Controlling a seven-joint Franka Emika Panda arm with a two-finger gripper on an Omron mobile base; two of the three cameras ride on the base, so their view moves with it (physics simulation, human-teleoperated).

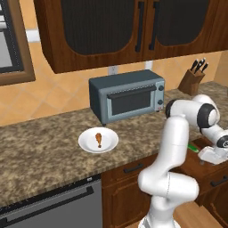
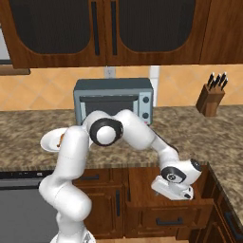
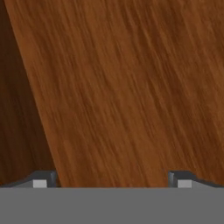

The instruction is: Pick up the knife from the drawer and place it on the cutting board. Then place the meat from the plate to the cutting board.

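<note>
The drawer (image 2: 168, 209) stands pulled out under the counter, and my gripper (image 2: 173, 191) is lowered into it. In the hand view the gripper (image 3: 112, 179) is open, its fingertips (image 3: 43, 179) wide apart over the drawer's bare wooden floor (image 3: 122, 87), with nothing between them. A bit of the knife's green handle (image 1: 193, 147) shows just left of the hand (image 1: 213, 155); its blade is hidden. On the counter to the left the white plate (image 1: 98, 141) holds the drumstick meat (image 1: 99, 139). The cutting board is out of view.
A grey toaster oven (image 1: 127, 94) stands at the back of the granite counter (image 1: 40, 151). A wooden knife block (image 2: 210, 99) with black-handled knives sits at the far right. Dark upper cabinets (image 2: 114, 28) hang overhead, and a dishwasher front (image 1: 49, 207) is at lower left.
</note>
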